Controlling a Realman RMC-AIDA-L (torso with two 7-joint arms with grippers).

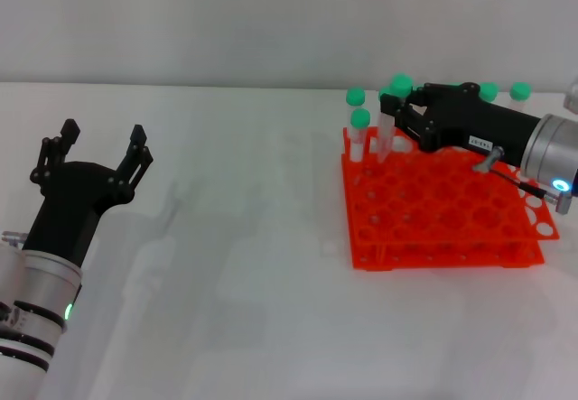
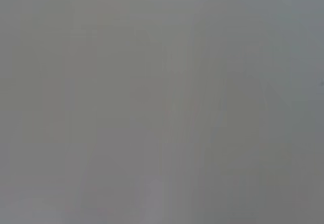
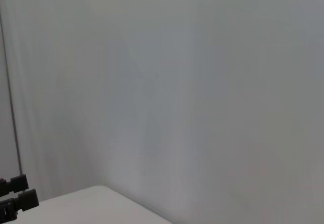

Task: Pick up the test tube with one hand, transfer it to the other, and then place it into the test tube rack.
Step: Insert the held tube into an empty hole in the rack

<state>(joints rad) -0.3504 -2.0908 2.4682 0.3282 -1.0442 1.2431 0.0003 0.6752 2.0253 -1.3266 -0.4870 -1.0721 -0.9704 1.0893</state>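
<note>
The orange test tube rack (image 1: pixel 433 219) stands on the white table at the right. My right gripper (image 1: pixel 390 109), black with a white label, is over the rack's far left corner. It is shut on a test tube (image 1: pixel 400 85) with a green cap, held nearly upright with its lower end (image 1: pixel 384 140) at the rack's holes. Two other green-capped tubes (image 1: pixel 359 122) stand in the rack just left of it. My left gripper (image 1: pixel 102 143) is open and empty, raised over the table's left side, far from the rack.
More green-capped tubes (image 1: pixel 504 91) show behind the right arm at the rack's far side. The left wrist view is plain grey. The right wrist view shows a grey wall, a table corner (image 3: pixel 96 204) and black fingertips (image 3: pixel 17 198) at its edge.
</note>
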